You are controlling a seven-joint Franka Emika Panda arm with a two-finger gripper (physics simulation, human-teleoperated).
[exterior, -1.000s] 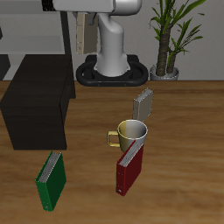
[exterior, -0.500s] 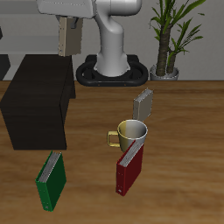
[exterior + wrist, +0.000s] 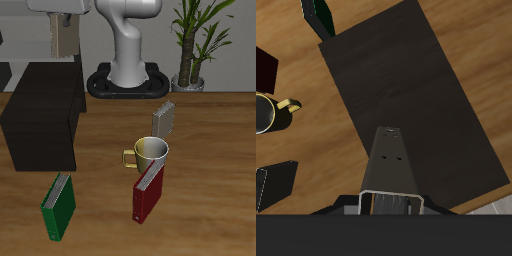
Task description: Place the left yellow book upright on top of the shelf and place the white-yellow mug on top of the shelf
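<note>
Gripper (image 3: 63, 30) clamped on the left yellow book (image 3: 63, 38), held upright, high above the back of the shelf (image 3: 42, 112). Nothing resting on the black shelf top. White-yellow mug (image 3: 151, 153) standing on the table (image 3: 215, 160), yellow at the handle, holding nothing visible, just behind the dark red book (image 3: 148, 192). Grey speckled book (image 3: 165, 118) farther back; green book (image 3: 59, 205) near the front edge.

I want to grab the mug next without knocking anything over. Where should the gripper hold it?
Probably by the rim, coming straight down. The mug stands upright with its mouth open to the top, so one finger could go inside and one outside. Pick the rim's far side: the dark red book sits close by its front and the yellow handle sticks out sideways.
</note>
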